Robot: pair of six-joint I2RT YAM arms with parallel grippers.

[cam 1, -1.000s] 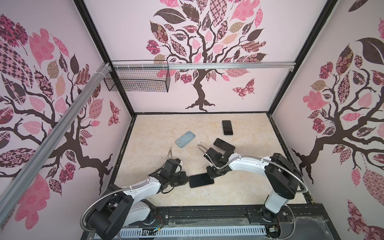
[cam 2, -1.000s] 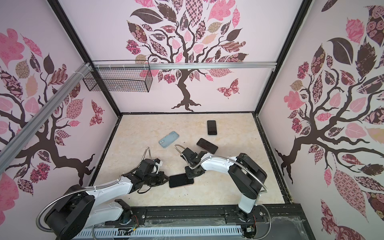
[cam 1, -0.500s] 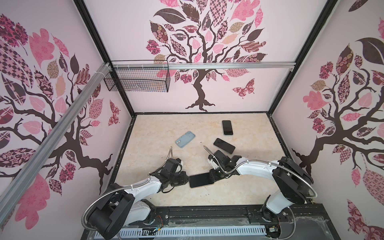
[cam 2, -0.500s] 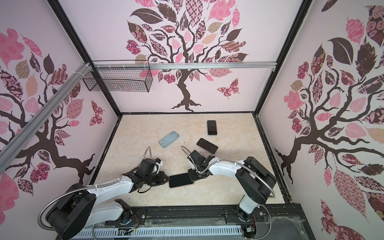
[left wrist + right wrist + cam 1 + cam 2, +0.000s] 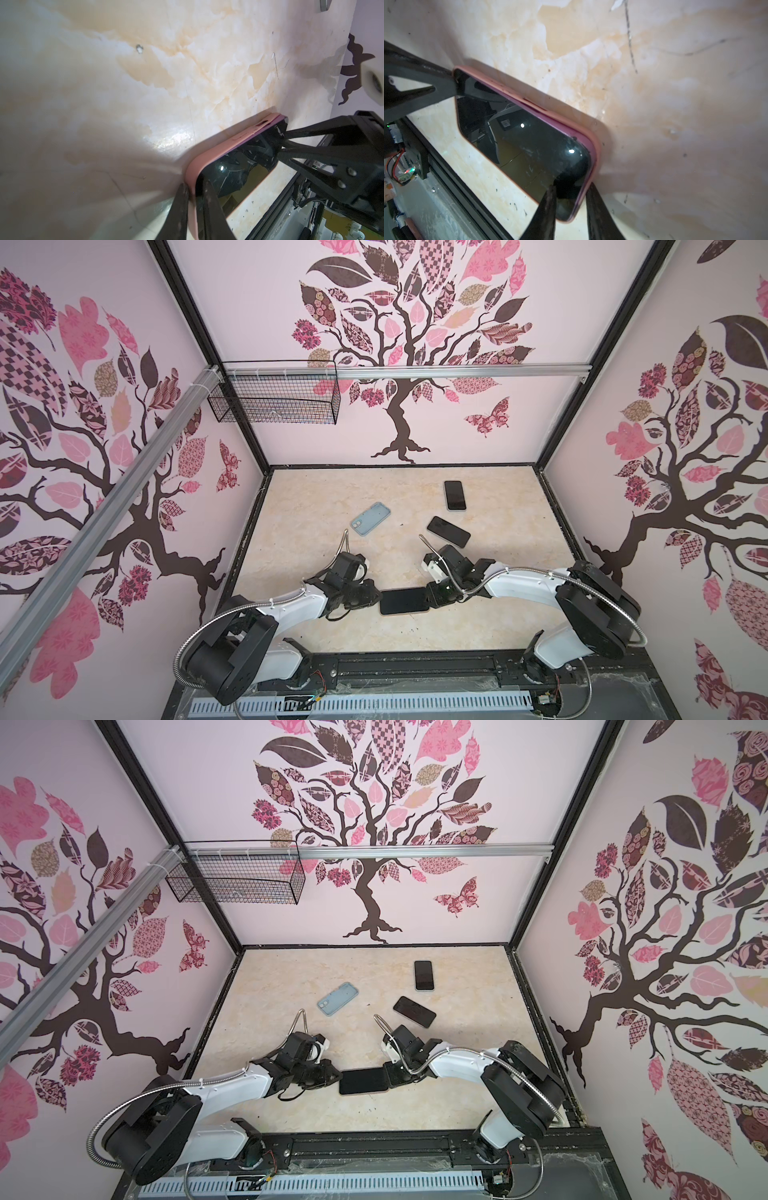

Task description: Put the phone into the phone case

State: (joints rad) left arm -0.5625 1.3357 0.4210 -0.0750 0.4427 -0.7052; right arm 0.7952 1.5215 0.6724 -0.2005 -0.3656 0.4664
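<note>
Change comes at one end only. The left gripper (image 5: 195, 191) has stayed put, clamped on the left short end of the pink phone case (image 5: 192, 172), one finger outside the rim and one on the glass. The phone (image 5: 404, 600) lies screen-up inside that case, flat on the table (image 5: 316, 497), and has turned slightly squarer. The right gripper (image 5: 571, 193) has swung from beyond the case's far right corner to its right short end. Its fingers straddle that end, but I cannot tell whether they squeeze. A purple strip of phone edge shows inside the rim along the far long side. I judge the phone mostly seated, that side perhaps not snapped home; bracing both ends suits a final press.

Count: two cases, the pink one and a light-blue case (image 5: 370, 518) beyond it to the left. Three phones: one in the pink case, plus a nearer bare phone (image 5: 449, 531) and a farther bare phone (image 5: 454, 495) beyond it to the right. Two grippers.
</note>
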